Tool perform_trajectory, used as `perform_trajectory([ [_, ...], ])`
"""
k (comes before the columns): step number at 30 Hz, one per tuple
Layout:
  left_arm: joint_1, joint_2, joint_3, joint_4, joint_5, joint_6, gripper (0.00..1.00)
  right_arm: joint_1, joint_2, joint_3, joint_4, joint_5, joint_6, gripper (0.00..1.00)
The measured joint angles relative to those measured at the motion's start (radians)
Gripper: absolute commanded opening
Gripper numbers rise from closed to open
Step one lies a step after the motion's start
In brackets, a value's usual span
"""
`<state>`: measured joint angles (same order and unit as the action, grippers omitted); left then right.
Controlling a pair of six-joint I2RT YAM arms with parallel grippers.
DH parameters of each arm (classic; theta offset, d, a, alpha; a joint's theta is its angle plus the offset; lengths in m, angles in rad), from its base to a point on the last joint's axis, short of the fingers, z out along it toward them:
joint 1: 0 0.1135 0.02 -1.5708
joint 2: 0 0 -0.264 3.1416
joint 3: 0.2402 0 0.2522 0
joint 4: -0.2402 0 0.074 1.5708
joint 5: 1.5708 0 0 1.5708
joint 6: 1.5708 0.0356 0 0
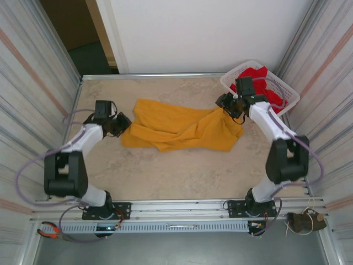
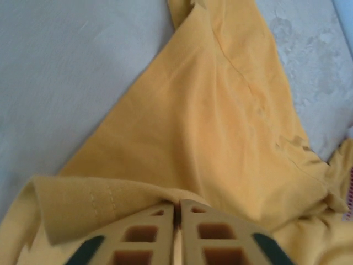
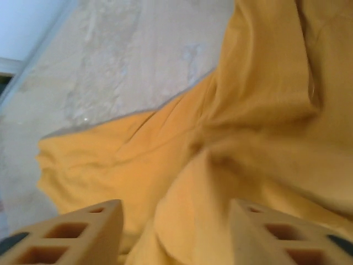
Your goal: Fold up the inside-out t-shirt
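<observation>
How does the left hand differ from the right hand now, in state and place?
The left hand is shut on the t-shirt at its left edge; the right hand is open over its right edge, cloth between the fingers, beside the basket. Both touch it.

A red garment [image 1: 262,74] fills the white basket [image 1: 292,94] (far right corner of the table [image 1: 182,176]).

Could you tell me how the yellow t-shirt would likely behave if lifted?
Probably floppy: the t-shirt lies crumpled in soft folds. Likely light, and apt to bunch and sag from where the left tool pinches its edge.
</observation>
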<state>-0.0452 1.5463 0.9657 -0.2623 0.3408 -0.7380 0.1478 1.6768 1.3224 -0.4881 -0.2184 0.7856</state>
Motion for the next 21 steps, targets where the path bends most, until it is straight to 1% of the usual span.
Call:
perform_trajectory([
  [1,0.003,0.045,0.035,0.000,0.002,0.012,0.36,-0.009,0.024,-0.001,0.002,-0.003,-0.006,0.59],
  [3,0.011,0.094,0.083,-0.002,0.003,0.040,0.44,-0.017,0.016,-0.026,-0.005,-0.002,-0.016,0.62],
  [5,0.014,0.089,0.097,-0.004,-0.001,0.064,0.51,-0.013,-0.060,-0.098,0.008,0.007,-0.032,0.65],
  [8,0.020,0.035,0.091,-0.009,-0.010,0.084,0.56,-0.011,-0.222,-0.248,0.009,0.025,-0.046,0.66],
  [11,0.022,-0.063,0.039,0.001,-0.016,0.088,0.59,-0.028,-0.333,-0.379,0.011,0.032,-0.054,0.68],
  [13,0.025,-0.137,-0.013,0.002,-0.020,0.088,0.61,-0.040,-0.354,-0.452,0.014,0.039,-0.058,0.69],
  [17,0.027,-0.247,-0.107,-0.006,-0.027,0.087,0.62,-0.059,-0.348,-0.568,0.018,0.038,-0.061,0.70],
  [21,0.027,-0.279,-0.143,-0.013,-0.026,0.088,0.63,-0.067,-0.307,-0.599,0.059,0.027,-0.064,0.69],
])
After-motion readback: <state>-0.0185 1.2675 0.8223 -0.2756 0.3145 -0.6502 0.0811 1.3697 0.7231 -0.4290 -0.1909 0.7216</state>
